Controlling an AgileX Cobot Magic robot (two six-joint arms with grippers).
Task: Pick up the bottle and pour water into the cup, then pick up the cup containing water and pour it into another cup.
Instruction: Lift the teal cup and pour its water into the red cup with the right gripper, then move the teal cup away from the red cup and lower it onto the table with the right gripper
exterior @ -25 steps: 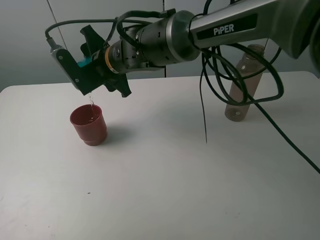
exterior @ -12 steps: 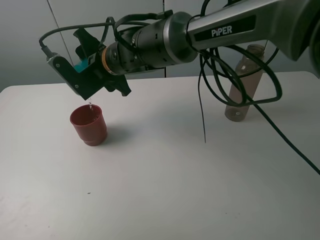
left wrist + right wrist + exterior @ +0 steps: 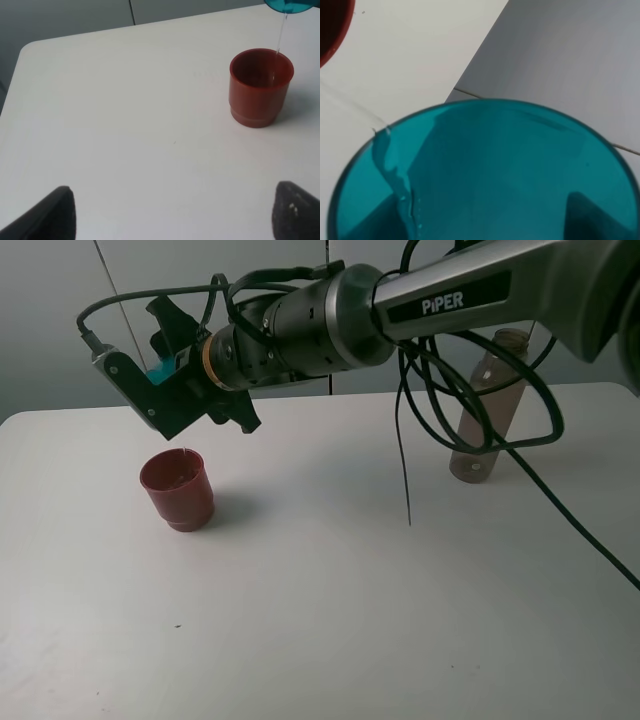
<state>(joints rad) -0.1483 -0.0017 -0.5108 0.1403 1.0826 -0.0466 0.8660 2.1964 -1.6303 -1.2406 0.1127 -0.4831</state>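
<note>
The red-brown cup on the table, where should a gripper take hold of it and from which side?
Grip the red-brown cup by its straight upper wall, above the stepped base, coming in level from the side. It stands upright with water inside, so a side grasp probably keeps it level.

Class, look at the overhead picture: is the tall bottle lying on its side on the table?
No. The bottle stands upright on the table, behind the arm's cables at the far right.

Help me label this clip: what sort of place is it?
Probably a robot lab bench, not a kitchen: a bare white table, a cabled robot arm, and only a bottle, a red-brown cup and a teal cup as props.
</note>
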